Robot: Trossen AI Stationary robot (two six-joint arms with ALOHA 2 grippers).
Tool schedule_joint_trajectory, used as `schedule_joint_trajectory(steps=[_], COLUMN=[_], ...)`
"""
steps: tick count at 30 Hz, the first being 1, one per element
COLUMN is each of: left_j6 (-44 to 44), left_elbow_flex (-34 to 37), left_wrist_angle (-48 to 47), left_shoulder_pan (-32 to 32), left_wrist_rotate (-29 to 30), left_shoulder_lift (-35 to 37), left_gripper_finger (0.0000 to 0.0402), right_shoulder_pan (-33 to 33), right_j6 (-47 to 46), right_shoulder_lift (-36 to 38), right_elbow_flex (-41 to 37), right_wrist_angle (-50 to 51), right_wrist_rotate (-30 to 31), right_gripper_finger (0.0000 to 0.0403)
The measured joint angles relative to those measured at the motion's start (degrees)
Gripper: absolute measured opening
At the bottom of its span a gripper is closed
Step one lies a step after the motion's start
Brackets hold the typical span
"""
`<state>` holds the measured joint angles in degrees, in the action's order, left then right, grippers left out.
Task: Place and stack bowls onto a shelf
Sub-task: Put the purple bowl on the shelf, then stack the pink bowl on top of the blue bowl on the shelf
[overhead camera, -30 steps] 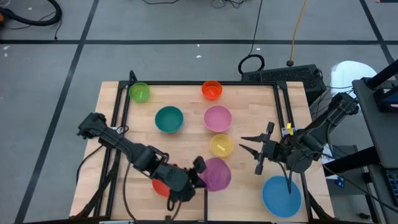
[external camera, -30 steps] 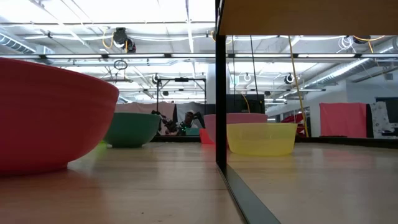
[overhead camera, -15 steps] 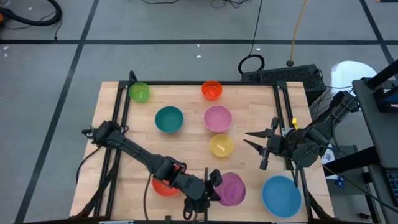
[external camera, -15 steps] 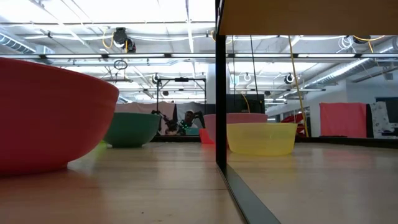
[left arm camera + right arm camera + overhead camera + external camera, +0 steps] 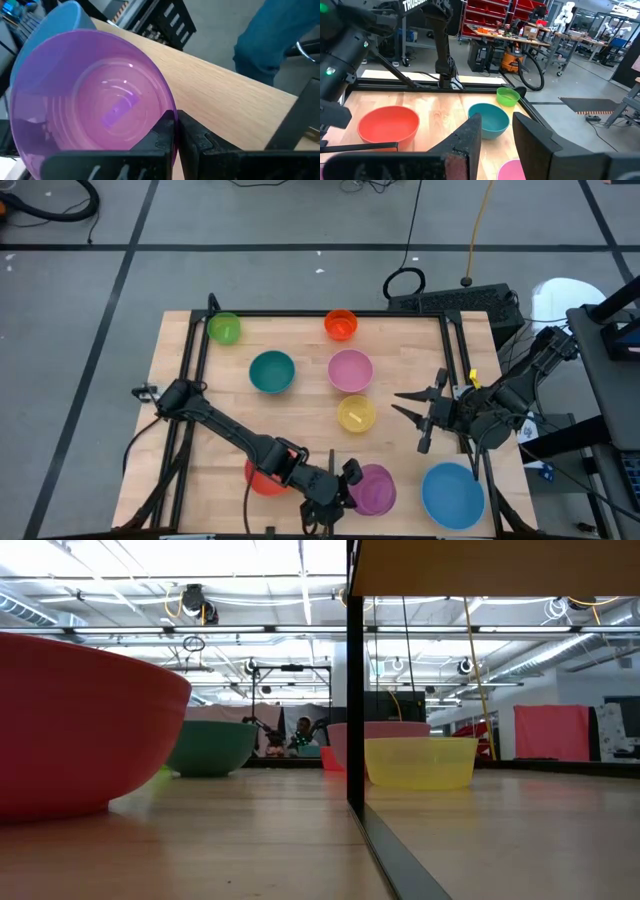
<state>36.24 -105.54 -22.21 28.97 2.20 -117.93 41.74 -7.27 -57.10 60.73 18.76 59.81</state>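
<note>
High view. A pale slatted wooden bench [image 5: 190, 470] is seen with a dark metal frame along its edges. Eight round plastic bowls are counted on it. A small green plastic bowl [image 5: 224, 328] sits at the far left corner; a small orange plastic bowl [image 5: 341, 324] at the middle of the far edge. A larger teal plastic bowl [image 5: 272, 371] and a larger pink plastic bowl [image 5: 350, 370] lie side by side toward the bench centre, with a small yellow plastic bowl [image 5: 356, 413] just nearside of the pink one. A larger red plastic bowl [image 5: 262, 478] is at the near edge, partly covered by the left arm. A small purple plastic bowl [image 5: 374, 486] lies at the near edge, the left gripper [image 5: 348, 480] on its rim. A larger blue plastic bowl [image 5: 453, 495] rests at the near right corner. The right gripper [image 5: 405, 406] is held over the right side of the bench, jaws parted, nothing between them.

Low view. The red bowl [image 5: 80, 720] fills the left foreground. The teal bowl [image 5: 212, 747] is behind it. A thin dark upright [image 5: 353, 690] carries a pale wooden shelf board [image 5: 495, 568] overhead; the yellow bowl [image 5: 420, 762] stands beyond it.

Left wrist view. The left jaws are pinched almost shut on the purple bowl's [image 5: 90, 95] rim; the blue bowl [image 5: 55, 25] is just behind it.

Right wrist view. The right jaws stand apart and empty.
</note>
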Motion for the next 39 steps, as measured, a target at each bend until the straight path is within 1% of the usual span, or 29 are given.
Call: schedule_joint_trajectory(steps=[3, 10, 15, 20, 23, 25, 27, 29, 31, 33, 36, 39], left_j6=[-0.85, -1.83, -3.52, -6.16, -9.16, -11.54, -14.41, -17.32, -20.23, -22.8, -26.14, -28.22], left_elbow_flex=[0.0, 0.0, 0.0, 0.02, 0.02, 0.02, 0.02, 0.02, 0.02, 0.02, 0.02, 0.02], left_wrist_angle=[0.4, 0.43, 1.44, 0.77, -0.93, -4.05, -7.39, -11.97, -17.2, -21.69, -26.9, -29.27], left_shoulder_pan=[-0.06, -0.22, -0.2, 0.08, 0.42, 0.74, 0.83, 0.79, 0.55, 0.05, -1.06, -1.71], left_wrist_rotate=[0.17, 0.43, 0.54, 0.87, 1.01, 1.48, 3.35, 7.51, 11.76, 13.84, 14.36, 14.53], left_shoulder_lift=[0.1, 0.11, 0.11, 0.91, 3.04, 4.89, 6.5, 8.11, 9.56, 10.72, 11.61, 12.12], left_gripper_finger=[0.0036, 0.0092, 0.0119, 0.0135, 0.0138, 0.0138, 0.0137, 0.0133, 0.0126, 0.0116, 0.01, 0.0089], right_shoulder_pan=[0.0, 0.0, 0.0, 0.0, 0.0, 0.0, -0.13, -1.22, -3.71, -6.78, -12.04, -18.21], right_j6=[0.0, 0.0, -0.01, -1.78, -3.71, -5.48, -9.5, -12.56, -13.99, -12.8, -11.47, -10.75], right_shoulder_lift=[0.0, 0.0, 0.0, 0.0, 0.0, 0.0, -0.17, -1.15, -3.14, -5.38, -7.52, -9.11], right_elbow_flex=[0.0, 0.0, 0.0, 0.0, 0.0, 0.0, -0.38, -0.72, -0.74, -0.79, -0.24, 0.56], right_wrist_angle=[0.0, 0.0, 0.0, 0.79, 1.88, 2.72, 3.4, 4.51, 3.85, 2.81, 2.05, 1.14], right_wrist_rotate=[-0.02, -0.04, -0.06, -0.08, -0.09, 0.05, 0.96, 1.03, -0.81, -2.89, -8.28, -16.48], right_gripper_finger=[0.0105, 0.0105, 0.0105, 0.0105, 0.0105, 0.0105, 0.0105, 0.0105, 0.0105, 0.0105, 0.0105, 0.0105])
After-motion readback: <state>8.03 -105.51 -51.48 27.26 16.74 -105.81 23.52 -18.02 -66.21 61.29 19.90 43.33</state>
